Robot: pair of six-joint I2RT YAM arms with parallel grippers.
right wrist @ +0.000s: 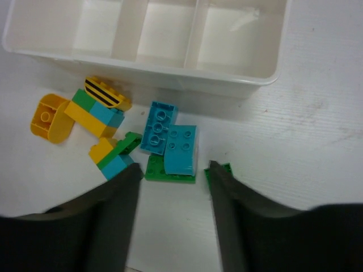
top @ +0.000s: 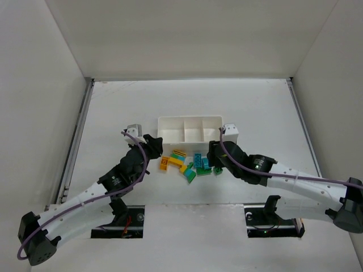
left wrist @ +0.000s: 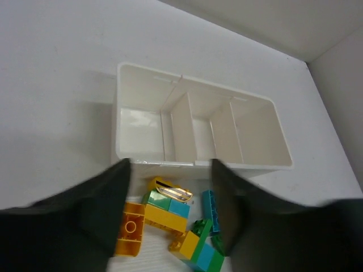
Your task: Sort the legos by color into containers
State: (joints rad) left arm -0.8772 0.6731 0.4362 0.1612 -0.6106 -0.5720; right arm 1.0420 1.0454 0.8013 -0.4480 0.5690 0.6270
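Note:
The white three-compartment tray (top: 189,129) has nothing in any compartment. The legos (top: 190,163) lie in a loose pile just in front of it. My left gripper (top: 154,148) is open and empty at the pile's left end; its view (left wrist: 170,165) shows an orange arch brick (left wrist: 130,229), a striped yellow piece (left wrist: 173,191) and a teal brick (left wrist: 210,209) between the fingers. My right gripper (top: 212,156) is open and empty at the pile's right end; its view (right wrist: 174,167) shows two teal bricks (right wrist: 181,148) on a green plate (right wrist: 156,170) just ahead, and a small green piece (right wrist: 225,169) beside the right finger.
The tray's front wall (right wrist: 170,79) stands close behind the pile. White enclosure walls rise at the left, right and back of the table (top: 113,107). Two dark mounting plates (top: 272,224) sit at the near edge.

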